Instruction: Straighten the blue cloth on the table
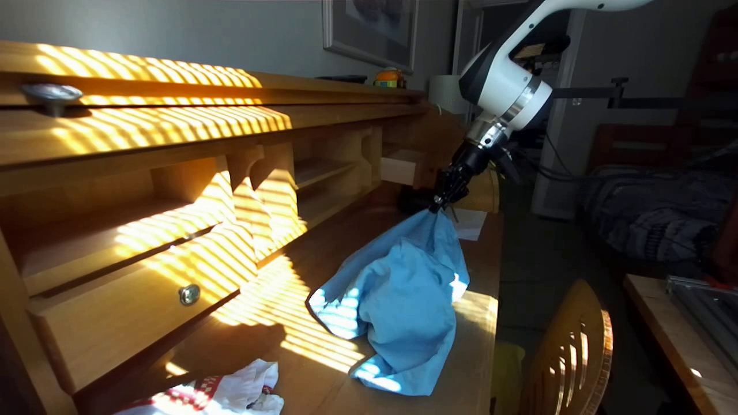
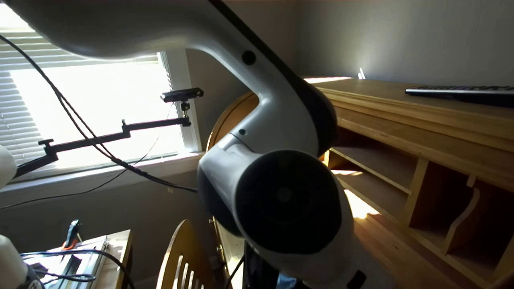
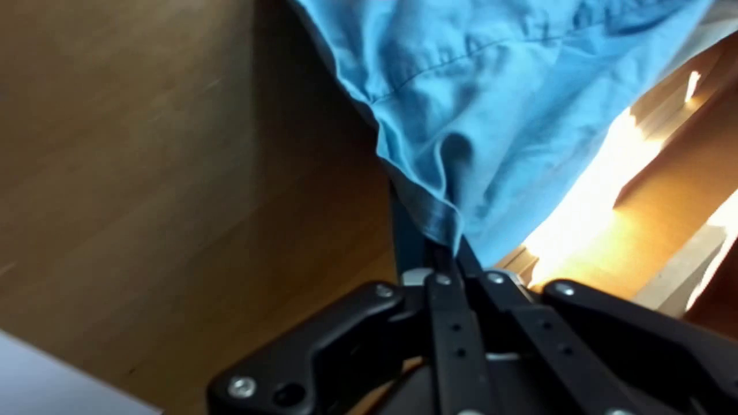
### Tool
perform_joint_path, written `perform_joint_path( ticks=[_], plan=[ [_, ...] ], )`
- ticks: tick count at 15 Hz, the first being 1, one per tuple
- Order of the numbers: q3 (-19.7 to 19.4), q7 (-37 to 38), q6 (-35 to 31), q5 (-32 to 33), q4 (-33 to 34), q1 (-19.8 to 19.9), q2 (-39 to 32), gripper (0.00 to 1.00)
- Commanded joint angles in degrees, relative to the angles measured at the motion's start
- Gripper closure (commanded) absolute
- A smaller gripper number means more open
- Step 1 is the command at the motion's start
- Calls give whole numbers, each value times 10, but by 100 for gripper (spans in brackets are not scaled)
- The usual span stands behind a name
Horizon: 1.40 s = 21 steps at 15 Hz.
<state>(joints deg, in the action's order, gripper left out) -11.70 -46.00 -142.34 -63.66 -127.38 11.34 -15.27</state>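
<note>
The light-blue cloth rises as a crumpled, tented heap from the wooden table in an exterior view. Its lower folds rest on the tabletop, and its far upper corner is pulled up to a point. My gripper is shut on that corner, above the table. In the wrist view the blue cloth spreads away from the gripper, its hemmed edge pinched at the fingertips. Only a sliver of the blue cloth shows in an exterior view, where the arm hides the gripper.
A white rag with red pattern lies near the table's close end. White paper is beyond the cloth. Cubbyhole shelves and a drawer with a knob line one side. A wooden chair stands along the opposite edge.
</note>
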Motion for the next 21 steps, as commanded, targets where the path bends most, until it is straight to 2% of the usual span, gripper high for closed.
perform_joint_path(
  ticks=[1,4,8,11,15,21],
  plan=[
    [-18,-27,-33,23,-12,33,55,99],
    [-25,-46,-75,-6,0,52,70,99],
    [-29,-59,-149,-52,13,49,78,99],
    [-20,-60,-173,-66,18,40,78,99],
    [0,-54,-204,-67,14,23,81,99],
    [30,-13,-258,-33,-10,-24,137,99]
  ],
)
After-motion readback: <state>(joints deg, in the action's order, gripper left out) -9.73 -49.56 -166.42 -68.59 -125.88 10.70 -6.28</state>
